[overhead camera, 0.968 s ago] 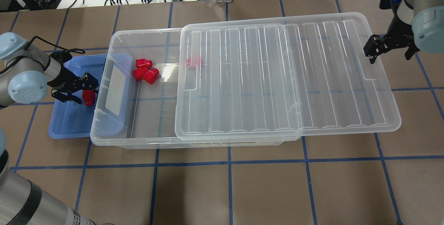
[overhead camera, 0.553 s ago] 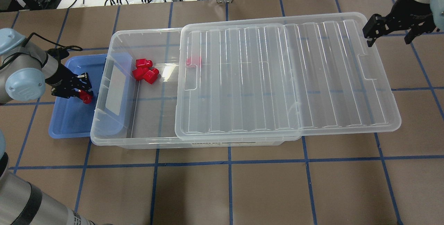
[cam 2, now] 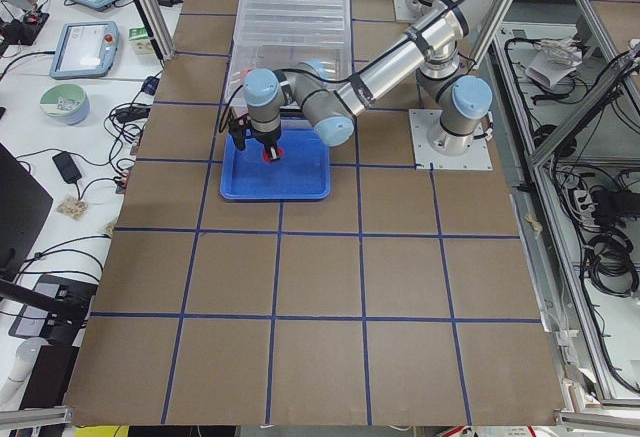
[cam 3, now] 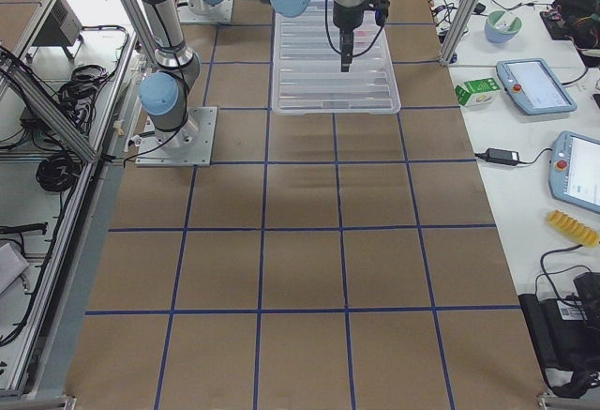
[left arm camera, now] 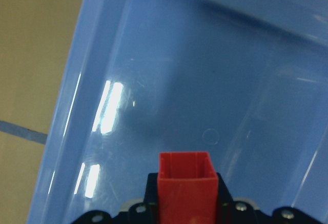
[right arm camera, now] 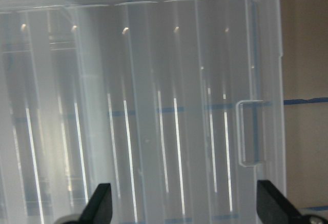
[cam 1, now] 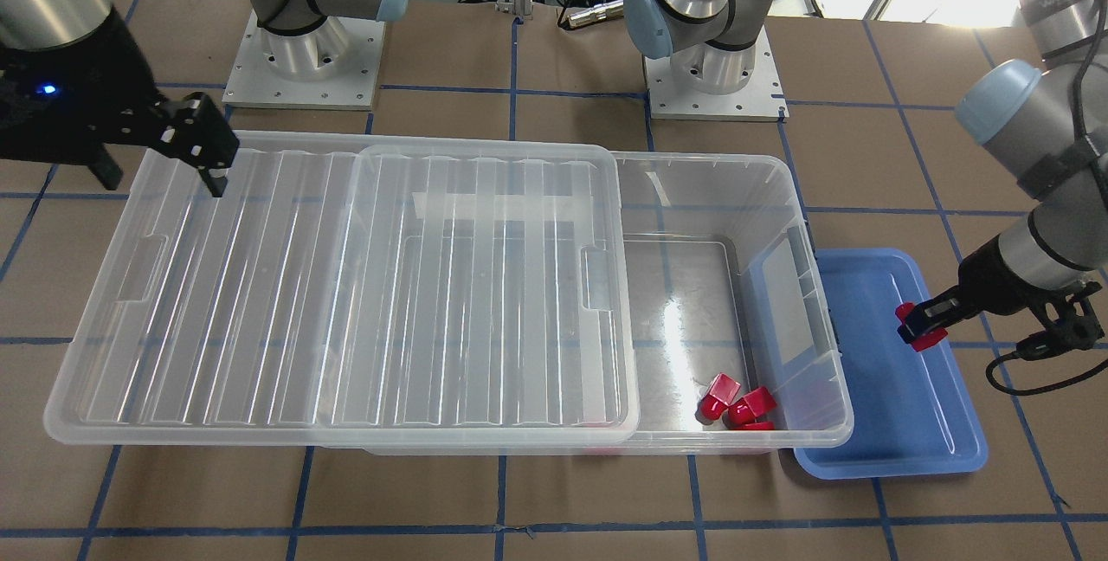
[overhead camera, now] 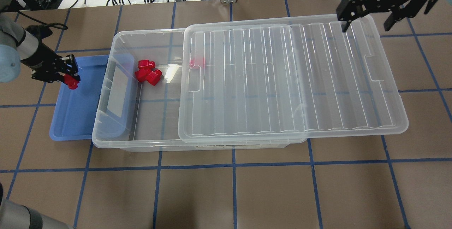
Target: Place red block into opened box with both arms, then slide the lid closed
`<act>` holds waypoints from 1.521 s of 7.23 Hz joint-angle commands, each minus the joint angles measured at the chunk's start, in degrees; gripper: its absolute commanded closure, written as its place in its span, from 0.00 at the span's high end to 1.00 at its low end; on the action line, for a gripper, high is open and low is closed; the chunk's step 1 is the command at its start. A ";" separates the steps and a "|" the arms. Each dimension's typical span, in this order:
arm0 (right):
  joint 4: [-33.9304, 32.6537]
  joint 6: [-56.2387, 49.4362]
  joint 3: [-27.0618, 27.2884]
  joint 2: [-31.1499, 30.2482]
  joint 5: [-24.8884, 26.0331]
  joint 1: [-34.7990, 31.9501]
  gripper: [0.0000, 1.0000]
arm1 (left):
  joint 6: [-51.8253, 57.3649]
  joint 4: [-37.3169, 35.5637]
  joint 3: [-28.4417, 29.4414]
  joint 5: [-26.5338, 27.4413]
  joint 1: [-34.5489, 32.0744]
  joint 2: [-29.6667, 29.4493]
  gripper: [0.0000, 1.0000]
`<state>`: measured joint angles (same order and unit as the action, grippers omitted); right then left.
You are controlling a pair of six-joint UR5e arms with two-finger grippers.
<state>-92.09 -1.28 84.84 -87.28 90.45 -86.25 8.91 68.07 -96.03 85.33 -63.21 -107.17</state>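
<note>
The left fingers [left arm camera: 151, 193] are clamping the red block [left arm camera: 184, 183] above the blue tray [left arm camera: 154, 55], just outside the box [overhead camera: 120, 144]; only the wrist view is showing the block's hollow end. The right fingers [right arm camera: 100, 206] are hanging spread over the far corner of the lid [overhead camera: 293, 80]. The lid is blurring one red piece [overhead camera: 197, 63]; others [overhead camera: 147, 71] are lying bunched in the box's open end.

No text is legible, even on the box [overhead camera: 148, 146].

Overhead view: left gripper [overhead camera: 70, 78] at 9 o'clock, pointing down, fingers pinched on red block [overhead camera: 73, 82]. Right gripper [overhead camera: 365, 24] at 2 o'clock, jaws spread wide.
</note>
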 commanded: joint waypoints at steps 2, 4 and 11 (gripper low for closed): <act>-0.64 2.07 0.59 0.09 -2.56 -3.05 1.00 | -2.30 12.00 5.15 3.17 -16.63 6.26 0.00; -0.73 2.07 0.50 -0.08 -2.56 -3.05 1.00 | -8.03 11.39 3.14 2.92 -23.43 5.57 0.00; -0.99 1.45 0.59 0.01 -2.48 -3.05 1.00 | -7.77 -10.85 -17.53 2.65 -24.24 1.89 0.00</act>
<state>-93.06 0.20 85.42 -87.25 87.93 -89.30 1.21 58.13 -112.44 87.72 -87.58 -104.30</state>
